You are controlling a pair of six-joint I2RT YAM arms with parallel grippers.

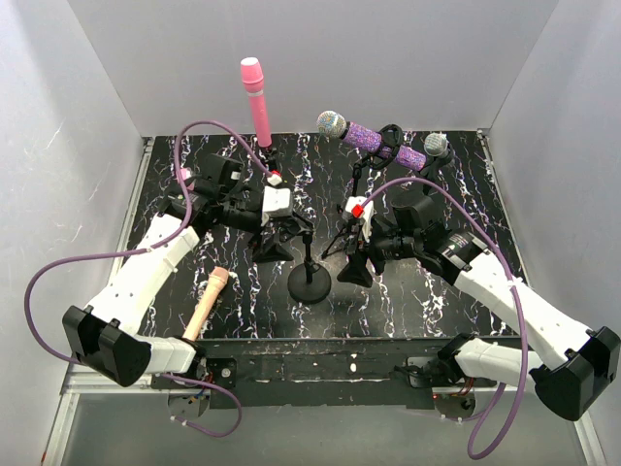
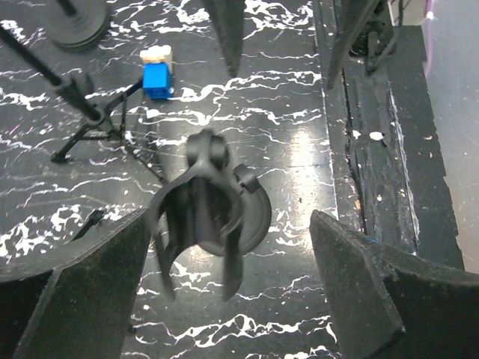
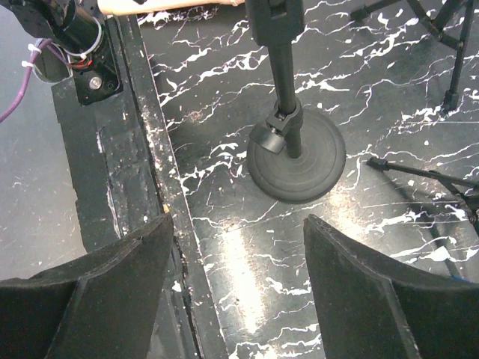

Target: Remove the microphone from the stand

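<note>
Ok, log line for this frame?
left gripper: open, empty, near clip | right gripper: open, empty | clip: empty | round-base stand: upright | peach microphone: lying on table, left of stand

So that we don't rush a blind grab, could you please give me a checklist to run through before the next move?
1. Left gripper open and empty: ok.
2. Right gripper open and empty: ok.
3. Centre clip free of any mic: ok.
4. Beige mic flat on the table, apart from both grippers: ok.
5. Purple mic removed: not ok, it sits in the rear clip.
6. Pink mic mount: cannot tell, its foot is hard to make out.
</note>
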